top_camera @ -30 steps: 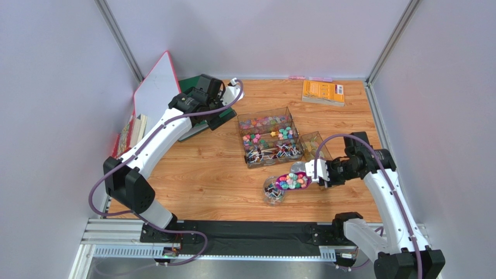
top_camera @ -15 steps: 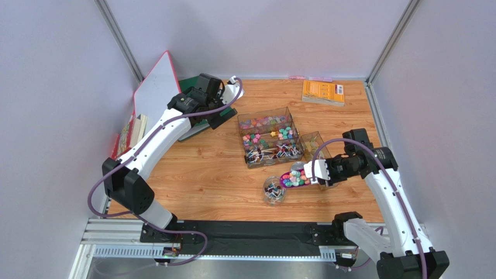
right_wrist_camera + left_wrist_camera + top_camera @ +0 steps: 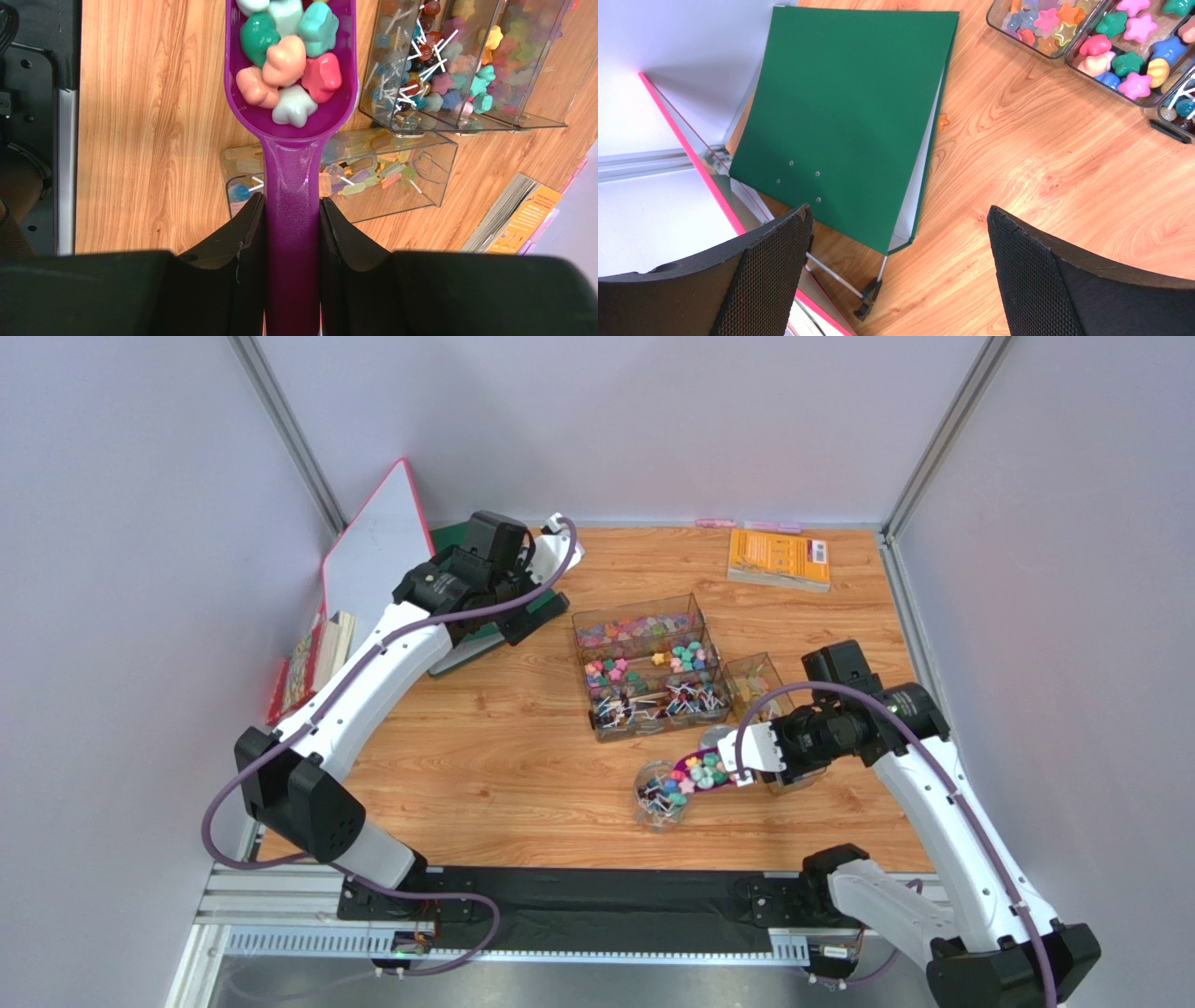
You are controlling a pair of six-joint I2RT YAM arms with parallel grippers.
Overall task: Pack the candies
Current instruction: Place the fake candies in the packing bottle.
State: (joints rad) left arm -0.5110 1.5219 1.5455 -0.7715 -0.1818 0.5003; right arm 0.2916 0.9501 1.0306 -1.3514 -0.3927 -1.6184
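Observation:
My right gripper [image 3: 753, 751] is shut on the handle of a purple scoop [image 3: 291, 175]. The scoop's bowl holds several candies [image 3: 289, 56] in pink, green, teal and white. In the top view the scoop [image 3: 706, 767] is tilted, with its tip at the rim of a small round clear cup [image 3: 657, 798] that holds a few candies. More candies fill a clear divided tray [image 3: 648, 665]. My left gripper [image 3: 899, 280] is open and empty. In the top view it [image 3: 522, 616] hovers at the back left over a green folder.
A small clear box [image 3: 393, 168] with stick candies lies under the scoop handle, right of the tray. A green folder [image 3: 843, 119] and a pink-edged white board [image 3: 376, 546] are at the back left. An orange book [image 3: 779, 557] lies at the back right.
My right gripper tilted the loaded scoop towards the cup. The left arm barely moved.

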